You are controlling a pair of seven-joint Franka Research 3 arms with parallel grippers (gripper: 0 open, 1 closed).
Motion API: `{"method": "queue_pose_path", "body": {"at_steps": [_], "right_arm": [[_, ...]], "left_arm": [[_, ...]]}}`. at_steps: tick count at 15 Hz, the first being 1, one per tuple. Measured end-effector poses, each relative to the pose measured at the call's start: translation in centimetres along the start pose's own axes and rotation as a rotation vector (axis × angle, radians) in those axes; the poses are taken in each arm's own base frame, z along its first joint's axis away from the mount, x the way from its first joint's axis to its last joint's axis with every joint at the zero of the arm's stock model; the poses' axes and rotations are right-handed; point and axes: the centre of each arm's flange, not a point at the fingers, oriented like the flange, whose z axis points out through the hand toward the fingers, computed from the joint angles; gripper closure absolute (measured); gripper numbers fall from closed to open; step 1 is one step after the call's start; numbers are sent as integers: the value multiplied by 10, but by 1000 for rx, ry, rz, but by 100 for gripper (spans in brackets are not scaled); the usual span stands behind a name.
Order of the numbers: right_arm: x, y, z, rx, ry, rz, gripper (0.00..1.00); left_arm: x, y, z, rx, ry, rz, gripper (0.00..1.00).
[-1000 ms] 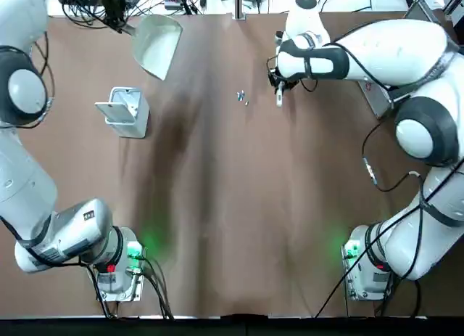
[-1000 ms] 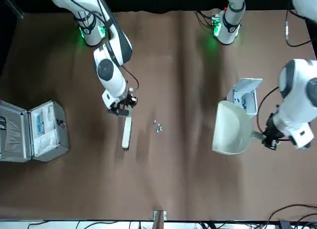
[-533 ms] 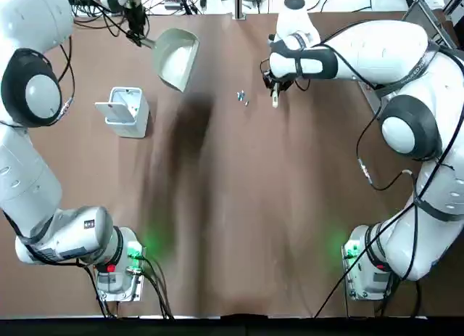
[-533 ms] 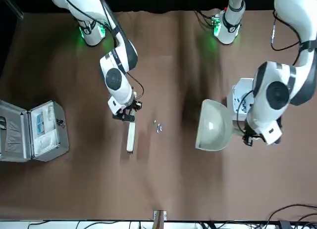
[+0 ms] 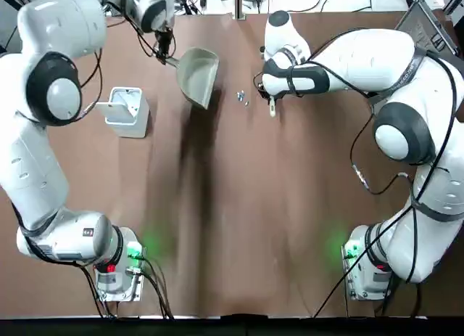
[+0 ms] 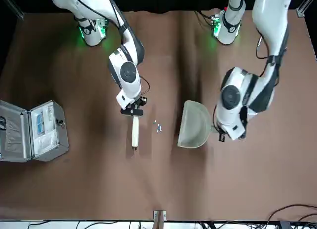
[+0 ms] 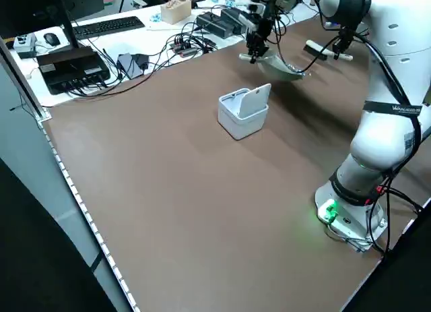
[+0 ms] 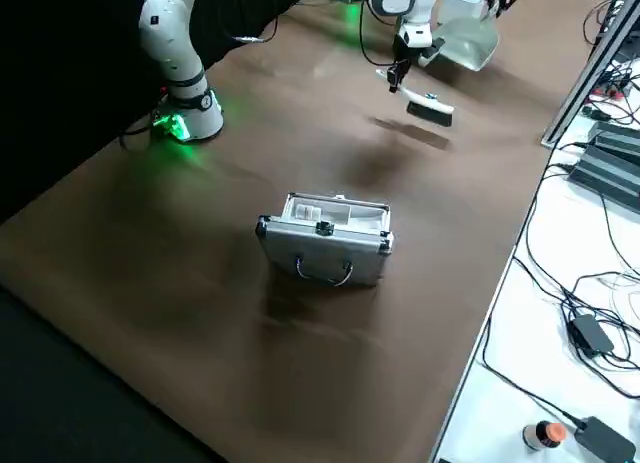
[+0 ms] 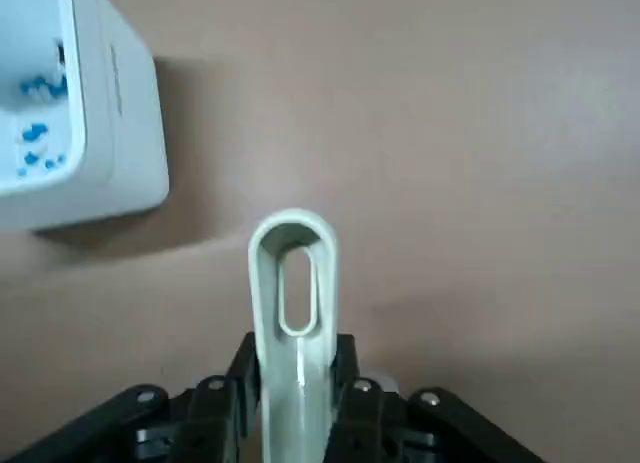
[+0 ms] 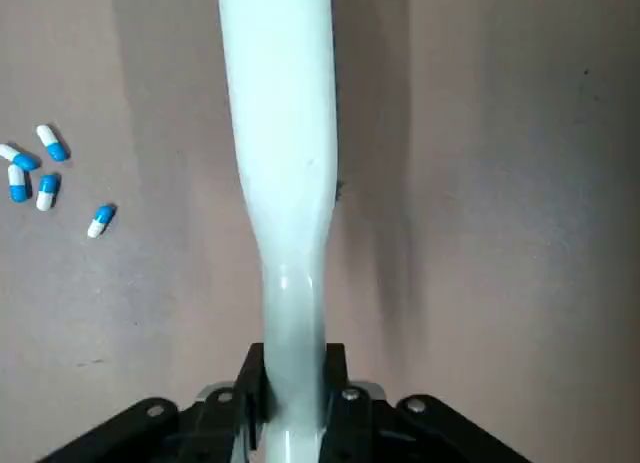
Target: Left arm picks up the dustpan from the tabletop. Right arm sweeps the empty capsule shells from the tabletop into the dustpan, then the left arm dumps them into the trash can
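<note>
Dustpan (image 5: 199,75) up off the counter (image 5: 239,205), hanging at the far side, its thin handle pinched tight in the left gripper (image 5: 167,55). Its pan tips down toward the middle of the counter. Just beside it on the counter lie the capsule shells (image 5: 242,97), a tiny cluster of blue-and-white pieces, apart from the pan's edge. On their other side, the right gripper (image 5: 271,96) has its fingers clamped on a white brush (image 6: 134,133), which reaches out toward the far edge. The brush sits close beside the shells without touching them. Trash can (image 5: 125,111) stands on the left, flap lid raised, well apart from the dustpan. Silver case (image 6: 30,131) open on the right.
</note>
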Motion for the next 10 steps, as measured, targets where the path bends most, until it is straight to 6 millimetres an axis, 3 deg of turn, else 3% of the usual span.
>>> {"method": "queue_pose_path", "body": {"at_steps": [7, 10], "right_arm": [[18, -19, 21, -1, 4, 9, 74], [21, -28, 24, 3, 9, 2, 74]], "left_arm": [[-74, -4, 28, 20, 14, -33, 67], [-84, -6, 30, 23, 15, -60, 67]]}}
